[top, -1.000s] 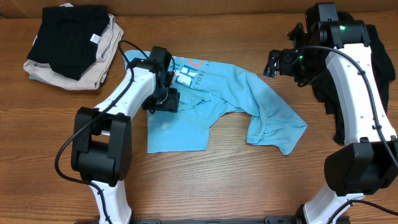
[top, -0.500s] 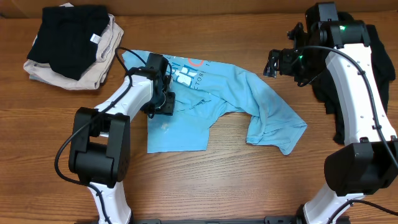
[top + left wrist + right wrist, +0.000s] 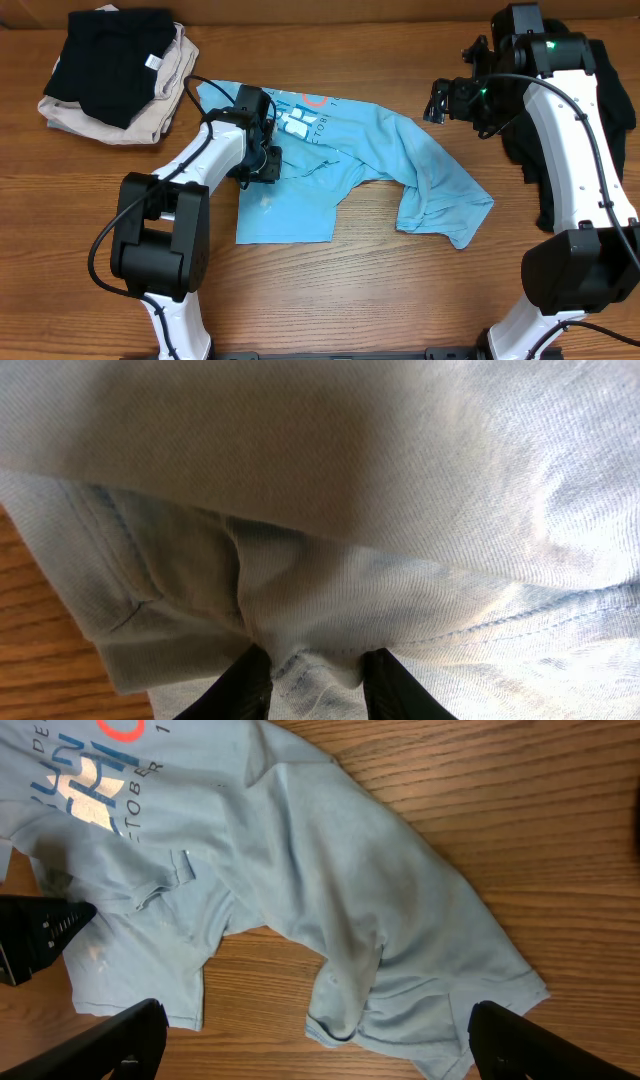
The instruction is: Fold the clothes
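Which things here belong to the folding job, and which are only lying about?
In hand: T-shirt; left gripper, shut on it.
Lying about: black top, folded on a beige garment; dark heap near the right edge; right gripper, open, off the cloth.

Overhead top-down; both wrists nearer T-shirt [image 3: 380, 150]

Black garment [image 3: 618, 100] partly behind right arm [image 3: 572, 135]

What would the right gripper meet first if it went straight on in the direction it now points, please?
Most likely the light blue T-shirt. The right gripper, fingers open, aims down at the shirt's rumpled part in the wrist view, and nothing shows in between. How far off the cloth lies is unclear.
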`<state>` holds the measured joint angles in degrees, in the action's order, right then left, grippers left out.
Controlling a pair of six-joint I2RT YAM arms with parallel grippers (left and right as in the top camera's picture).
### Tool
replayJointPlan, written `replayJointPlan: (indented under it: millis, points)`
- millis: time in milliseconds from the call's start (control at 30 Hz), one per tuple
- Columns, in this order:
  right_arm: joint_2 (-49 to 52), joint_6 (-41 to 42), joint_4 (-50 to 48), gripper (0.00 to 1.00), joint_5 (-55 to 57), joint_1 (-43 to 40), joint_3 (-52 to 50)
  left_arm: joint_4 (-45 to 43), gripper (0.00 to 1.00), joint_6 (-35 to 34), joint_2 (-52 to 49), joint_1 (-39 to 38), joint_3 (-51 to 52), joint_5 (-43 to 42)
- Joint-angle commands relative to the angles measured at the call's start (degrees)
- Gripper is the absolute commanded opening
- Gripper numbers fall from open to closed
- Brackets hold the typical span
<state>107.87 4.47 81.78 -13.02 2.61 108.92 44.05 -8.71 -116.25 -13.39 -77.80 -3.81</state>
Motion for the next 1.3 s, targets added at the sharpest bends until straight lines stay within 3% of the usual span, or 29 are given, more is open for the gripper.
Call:
replayJointPlan:
  millis: [0,600,1267]
  points:
    - [-0.2,0.0,-0.3,1.00,0.6,-0.1,-0.6,-0.4,0.32,-0.7,0.0,-0.1,1.2,-1.1]
    - [-0.2,0.0,-0.9,1.00,0.6,-0.1,-0.6,2.1,0.37,-0.1,0.0,-0.1,-5.3,-1.1]
    - [-0.2,0.0,-0.7,1.00,0.6,-0.1,-0.6,4.0,0.37,-0.1,-0.2,-0.1,-4.7,0.7]
